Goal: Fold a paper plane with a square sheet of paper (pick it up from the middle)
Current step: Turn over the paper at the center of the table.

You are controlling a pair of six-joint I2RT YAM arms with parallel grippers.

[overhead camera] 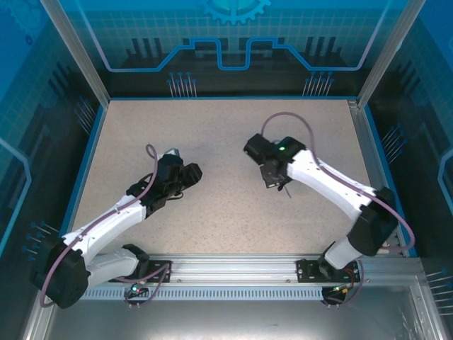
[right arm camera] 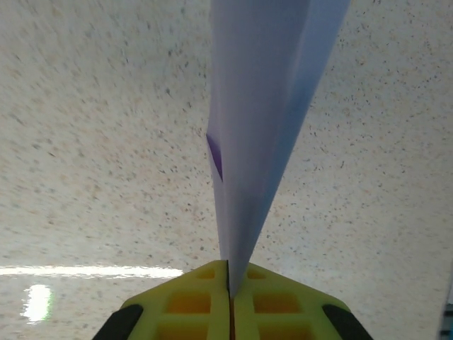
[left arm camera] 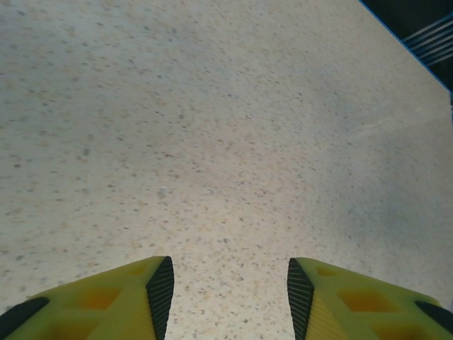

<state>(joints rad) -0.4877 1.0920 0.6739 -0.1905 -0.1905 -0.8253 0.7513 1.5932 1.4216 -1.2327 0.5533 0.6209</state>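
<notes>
The paper sheet (right arm camera: pixel 258 106) is held in the right pincer (right arm camera: pixel 230 283), whose yellow fingers are pressed shut on its near end. From that grip the pale-purple paper is seen edge-on, as a slim wedge that widens toward the far side. It is carried above the speckled table (overhead camera: pixel 226 120) and, as far as can be told, is not resting on it. The left pincer (left arm camera: pixel 230 283) is held moderately wide over bare table, with nothing between its fingers. In the overhead view it is placed left of the middle, well apart from the right one.

How far the folding has gone cannot be told, since the sheet is seen only as a narrow shape from the grip. Whether there are any wings, evenly spread or not, cannot be told either. For the next move, the sheet could be set down flat on the table. Otherwise the left pincer would need to be brought across and closed on the free far end without crushing the thin paper.
</notes>
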